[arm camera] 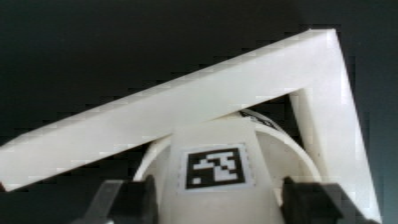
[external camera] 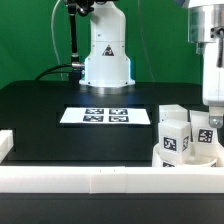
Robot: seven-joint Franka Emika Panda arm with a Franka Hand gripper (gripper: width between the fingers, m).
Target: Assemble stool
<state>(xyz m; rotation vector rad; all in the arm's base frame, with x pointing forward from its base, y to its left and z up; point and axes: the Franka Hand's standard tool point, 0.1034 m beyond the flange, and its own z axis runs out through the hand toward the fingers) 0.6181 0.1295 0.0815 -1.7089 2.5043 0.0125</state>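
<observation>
The white stool seat (external camera: 168,160) lies in the corner of the rails at the exterior view's right. Three white legs, two with black-and-white tags in view, stand on it: two are free, the other (external camera: 206,138) is under my gripper (external camera: 212,116). In the wrist view the tagged leg (arm camera: 217,165) fills the gap of my gripper (arm camera: 217,206). The dark fingers (arm camera: 119,200) press on both of its sides, so the gripper is shut on that leg. The foot of the leg and where it meets the seat are hidden.
White border rails (external camera: 90,178) run along the front and the exterior view's left (external camera: 4,145), and they form a corner (arm camera: 320,60) in the wrist view. The marker board (external camera: 106,116) lies mid-table. The robot base (external camera: 106,55) stands at the back.
</observation>
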